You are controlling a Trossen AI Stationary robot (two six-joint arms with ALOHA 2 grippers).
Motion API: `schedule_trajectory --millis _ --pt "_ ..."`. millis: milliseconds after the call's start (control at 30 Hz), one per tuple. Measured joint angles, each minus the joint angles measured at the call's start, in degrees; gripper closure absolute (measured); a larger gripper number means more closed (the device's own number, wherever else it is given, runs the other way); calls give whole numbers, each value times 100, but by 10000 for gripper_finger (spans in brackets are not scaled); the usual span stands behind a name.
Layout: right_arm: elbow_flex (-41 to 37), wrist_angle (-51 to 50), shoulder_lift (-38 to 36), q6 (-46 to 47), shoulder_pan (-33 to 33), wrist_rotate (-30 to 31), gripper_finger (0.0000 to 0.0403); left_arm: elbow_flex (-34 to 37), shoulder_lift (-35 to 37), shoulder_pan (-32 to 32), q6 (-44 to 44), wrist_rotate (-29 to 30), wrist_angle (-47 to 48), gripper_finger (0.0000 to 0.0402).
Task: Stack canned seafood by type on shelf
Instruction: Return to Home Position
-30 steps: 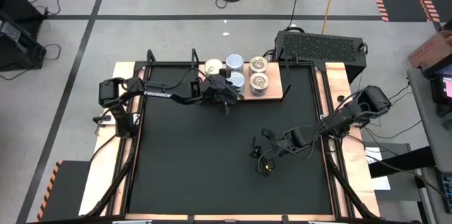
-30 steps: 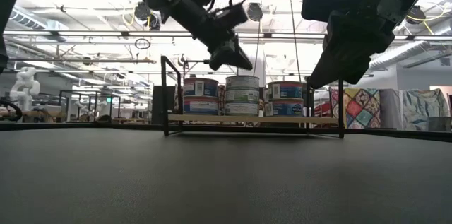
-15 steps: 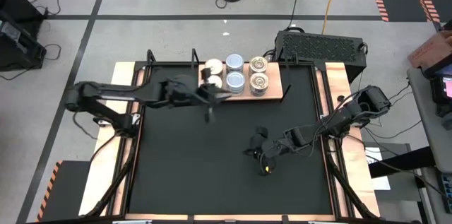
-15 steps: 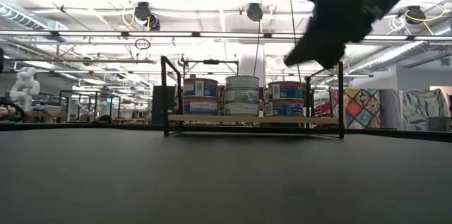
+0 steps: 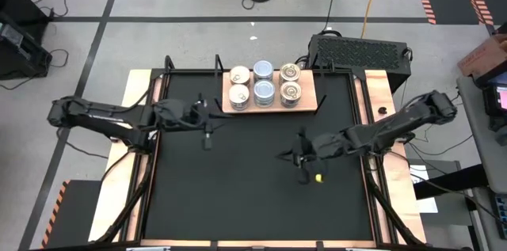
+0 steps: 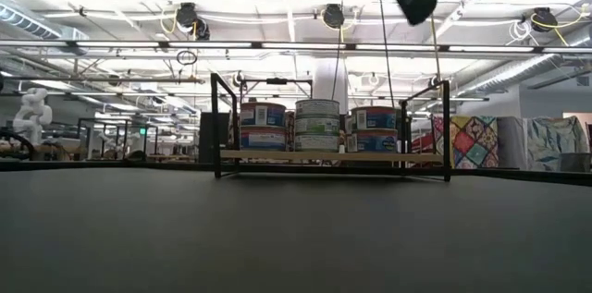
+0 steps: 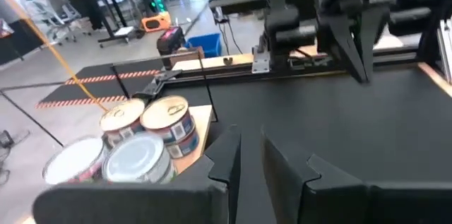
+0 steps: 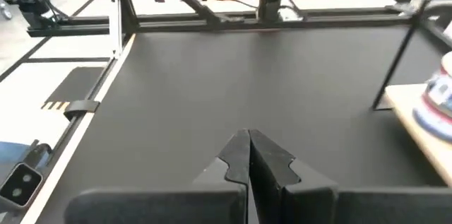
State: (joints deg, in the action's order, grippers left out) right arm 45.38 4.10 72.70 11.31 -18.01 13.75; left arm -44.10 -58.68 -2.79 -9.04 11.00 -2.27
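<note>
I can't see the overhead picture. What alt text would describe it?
Six tin tops show in two rows on a wooden shelf at the black table's back edge. The left tool and right tool hang over the table nearby.

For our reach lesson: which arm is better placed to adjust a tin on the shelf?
Probably left: the left gripper, open, hangs nearer the shelf; the right gripper, shut, is farther off.
</note>
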Motion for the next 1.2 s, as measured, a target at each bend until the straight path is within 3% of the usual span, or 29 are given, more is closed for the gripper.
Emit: schedule_trajectory --millis 267,567,867,1200 --pt "-542 -243 -1005 25 -3 291 403 1518 1193 2 555 20 -768 341" --pt "-2084 593 -2156 673 85 729 403 2776 2422 4 1055 91 -1169 341" --pt "-3728 2240 -3105 1201 209 538 403 3988 2768 9 1480 115 -2570 341" --pt "-4475 2174 -3797 1321 219 540 403 4190 2777 9 1767 -59 -2428 341"
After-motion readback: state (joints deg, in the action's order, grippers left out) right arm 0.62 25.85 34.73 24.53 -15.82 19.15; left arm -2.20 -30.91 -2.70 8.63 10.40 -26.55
